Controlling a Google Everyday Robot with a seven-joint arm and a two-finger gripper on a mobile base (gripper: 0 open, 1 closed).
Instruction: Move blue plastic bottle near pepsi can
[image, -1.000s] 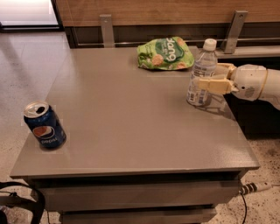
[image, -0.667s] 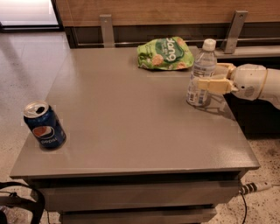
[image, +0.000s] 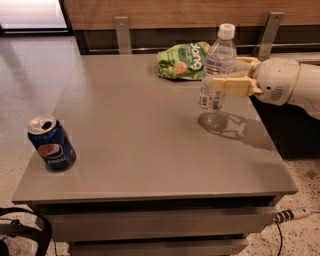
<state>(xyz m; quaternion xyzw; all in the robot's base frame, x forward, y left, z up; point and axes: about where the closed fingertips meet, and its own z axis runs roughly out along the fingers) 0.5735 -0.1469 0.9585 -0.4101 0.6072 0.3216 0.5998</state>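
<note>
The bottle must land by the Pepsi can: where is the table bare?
Bare table runs from the pepsi can at the front left corner across the middle and front to the right edge. It is crowded at the rear right: the green snack bag, and the gripper, jaws shut on the blue plastic bottle just above the surface.

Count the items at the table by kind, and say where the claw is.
Bottles: 1, the water bottle, gripped by the claw above the right side of the table.
Cans: 1, the soda can, front left.
Snack bags: 1, the green bag, at the back.
Total: 3.
</note>
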